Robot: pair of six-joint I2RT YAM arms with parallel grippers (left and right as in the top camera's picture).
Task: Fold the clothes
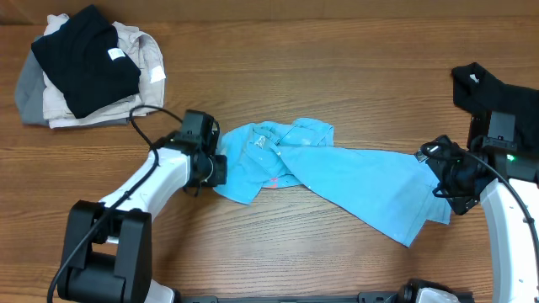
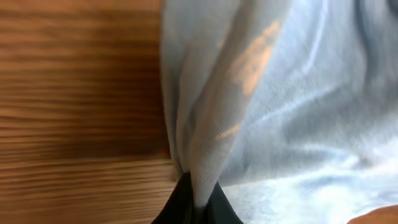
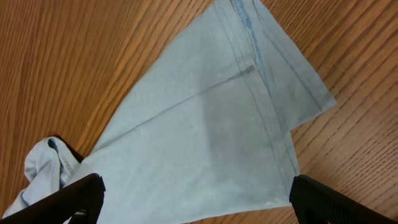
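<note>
You seem to be taking hold: left gripper (image 2: pixel 198 202) clamps the blue T-shirt (image 1: pixel 354 181) mid-frame, right gripper (image 3: pixel 196 196) gapes over its right end; close it next.

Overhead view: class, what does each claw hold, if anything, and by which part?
The left claw is shut on a bunched fold at the edge of the light blue T-shirt. The right claw is open, holding nothing.

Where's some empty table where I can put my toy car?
The table is bare along its far edge, between the clothes pile and the black garment, and in front of the blue T-shirt, toward the near edge. The middle is crowded.
</note>
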